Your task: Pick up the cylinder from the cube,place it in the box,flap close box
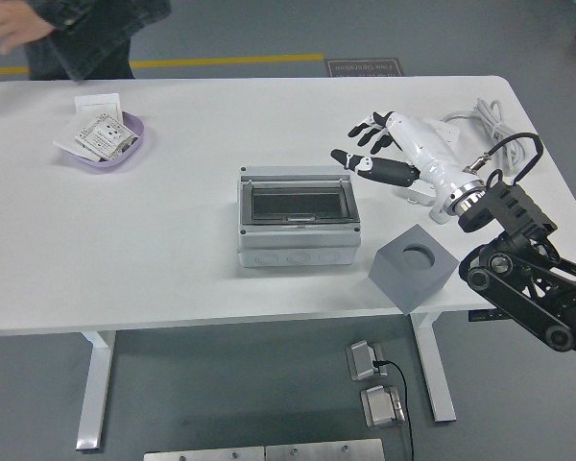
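Note:
A grey box (pixel 297 215) with a dark see-through flap lid sits at the table's middle, its lid lying flat and shut. A grey cube (pixel 413 268) with an empty round hole in its top stands at the near edge, right of the box. No cylinder shows. My right hand (pixel 370 144), white with black fingers, hovers above the table right of and behind the box, fingers spread and empty. My left arm is out of view.
A purple bowl (pixel 109 144) with paper packets sits at the far left, a white card (pixel 97 102) behind it. A white power strip with cable (pixel 488 122) lies at the far right, behind my arm. A person (pixel 67 29) stands at the top left, away from the table.

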